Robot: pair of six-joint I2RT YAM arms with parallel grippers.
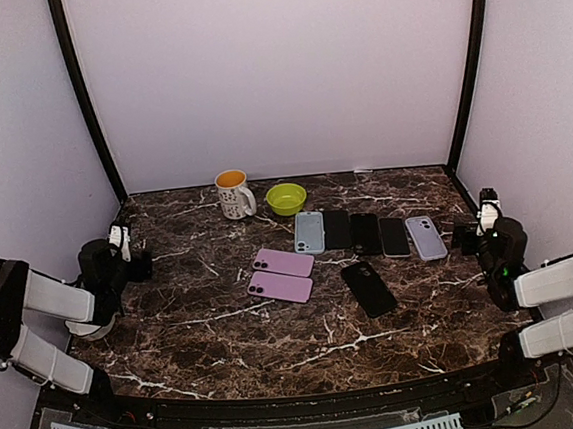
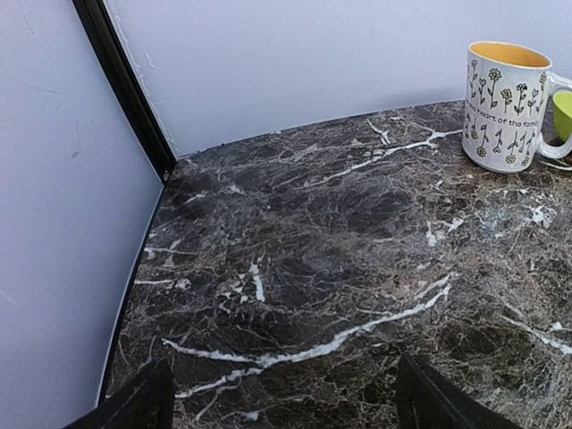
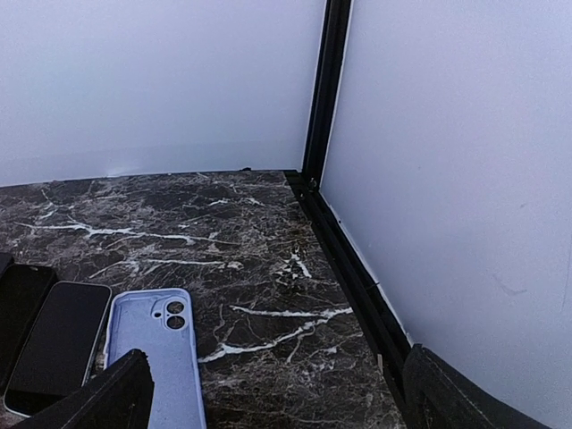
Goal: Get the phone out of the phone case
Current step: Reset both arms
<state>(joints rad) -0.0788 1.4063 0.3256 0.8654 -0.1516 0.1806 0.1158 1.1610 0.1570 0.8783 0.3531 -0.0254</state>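
Note:
Two pink cased phones (image 1: 283, 263) (image 1: 280, 287) lie back up at the table's middle, and a black phone (image 1: 368, 289) lies to their right. Behind them runs a row: a light blue case (image 1: 309, 232), three black phones (image 1: 366, 234) and a lavender case (image 1: 426, 237). I cannot tell which case holds a phone. My left gripper (image 1: 138, 262) (image 2: 281, 404) is open over bare marble at the left edge. At the right edge my right gripper (image 1: 466, 231) (image 3: 277, 402) is open too, with the lavender case (image 3: 156, 349) just inside its left finger (image 3: 112, 398).
A flowered white mug (image 1: 232, 193) (image 2: 507, 105) and a green bowl (image 1: 286, 197) stand at the back centre. White walls with black corner posts (image 1: 84, 102) (image 1: 469, 63) close the table (image 1: 228, 350) on three sides, near both grippers.

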